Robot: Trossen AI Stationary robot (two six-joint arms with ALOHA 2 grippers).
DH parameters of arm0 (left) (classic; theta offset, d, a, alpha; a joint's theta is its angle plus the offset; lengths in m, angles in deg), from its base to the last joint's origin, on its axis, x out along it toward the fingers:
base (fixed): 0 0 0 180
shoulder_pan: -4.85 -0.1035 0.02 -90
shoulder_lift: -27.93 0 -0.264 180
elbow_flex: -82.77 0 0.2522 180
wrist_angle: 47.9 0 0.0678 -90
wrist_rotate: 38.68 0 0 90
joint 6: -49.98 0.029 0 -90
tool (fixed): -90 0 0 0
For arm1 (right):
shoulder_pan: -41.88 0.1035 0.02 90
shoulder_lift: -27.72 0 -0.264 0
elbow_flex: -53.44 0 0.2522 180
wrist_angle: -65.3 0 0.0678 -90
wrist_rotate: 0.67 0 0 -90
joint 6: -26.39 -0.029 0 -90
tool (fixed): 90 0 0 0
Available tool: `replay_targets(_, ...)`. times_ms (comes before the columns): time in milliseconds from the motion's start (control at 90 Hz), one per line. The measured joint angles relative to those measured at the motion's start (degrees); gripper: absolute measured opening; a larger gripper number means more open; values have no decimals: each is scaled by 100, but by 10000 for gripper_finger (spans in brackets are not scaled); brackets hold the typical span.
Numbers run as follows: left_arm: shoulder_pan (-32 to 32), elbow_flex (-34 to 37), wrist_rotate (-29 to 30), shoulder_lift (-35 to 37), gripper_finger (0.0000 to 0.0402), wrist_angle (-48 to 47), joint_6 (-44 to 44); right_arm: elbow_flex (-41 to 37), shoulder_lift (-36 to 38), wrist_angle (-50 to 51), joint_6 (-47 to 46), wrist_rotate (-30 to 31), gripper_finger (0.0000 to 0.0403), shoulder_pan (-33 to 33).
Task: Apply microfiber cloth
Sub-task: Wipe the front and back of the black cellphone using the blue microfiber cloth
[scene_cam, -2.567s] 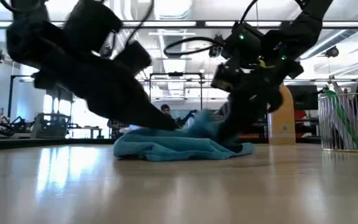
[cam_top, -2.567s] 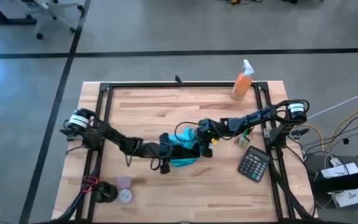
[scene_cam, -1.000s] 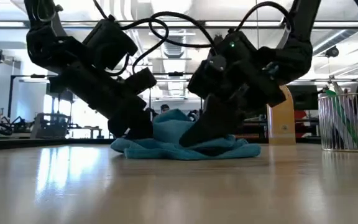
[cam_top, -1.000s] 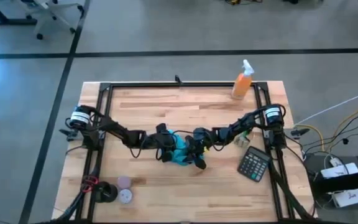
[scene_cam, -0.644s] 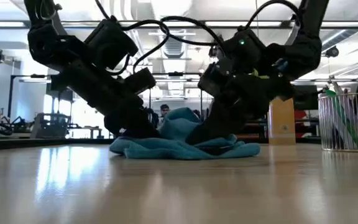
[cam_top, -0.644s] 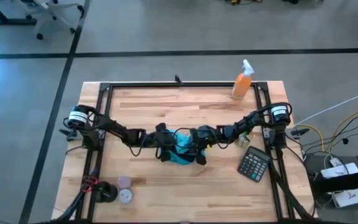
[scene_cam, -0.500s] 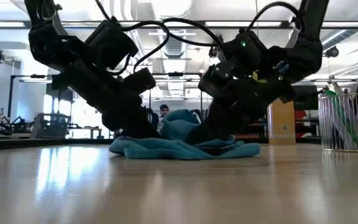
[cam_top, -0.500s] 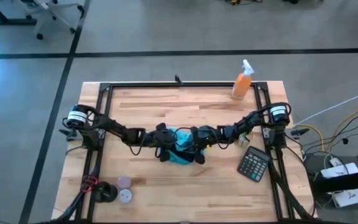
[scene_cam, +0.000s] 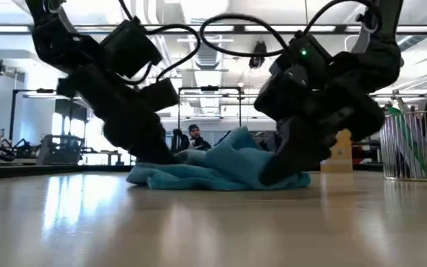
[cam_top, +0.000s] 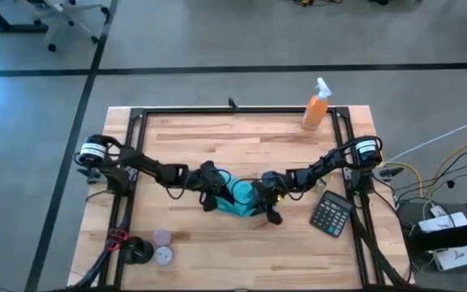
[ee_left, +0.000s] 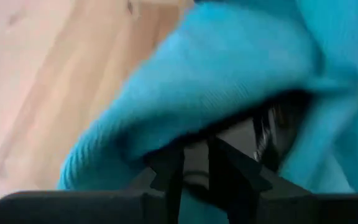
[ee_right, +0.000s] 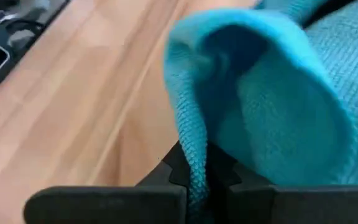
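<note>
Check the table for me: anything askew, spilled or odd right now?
Only the microfiber cloth: it sits bunched in a rumpled heap at mid-table rather than flat, pinched by the right hand. The spray bottle stands upright; no spill shows.

This is a robotics lab or engineering workshop, a big open room rather than a home or a shop. The wooden butcher-block table (cam_top: 242, 235) carries a black metal frame (cam_top: 134, 154) with two dark arms bolted to its sides, and loose cables (cam_top: 428, 191) trail off its right edge to boxes on the floor. That floor (cam_top: 217, 40) is bare grey concrete marked with dark tape lines. Looking level across the table, I see long rows of ceiling strip lights (scene_cam: 199, 30), exposed pipework, and more benches with gear (scene_cam: 21, 152) behind. A person (scene_cam: 194, 136) sits far back among the equipment.
</note>
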Motion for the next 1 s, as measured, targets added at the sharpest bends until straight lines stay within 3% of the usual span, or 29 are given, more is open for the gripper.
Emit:
replay_targets(200,88,14,-51,959,75,-650,204,371,62,-204,149,147,0,-71)
replay_targets(467,171,542,-7,1242,75,-797,-287,528,54,-186,377,531,0,-105)
replay_targets(611,171,945,73,1015,75,-427,-675,709,-106,-291,448,572,0,-216)
replay_targets(733,171,1201,124,624,75,596,-731,1063,-654,-223,463,556,0,-276)
replay_targets(1000,171,1280,159,-271,75,1678,-636,2140,-1619,-311,446,419,0,-454)
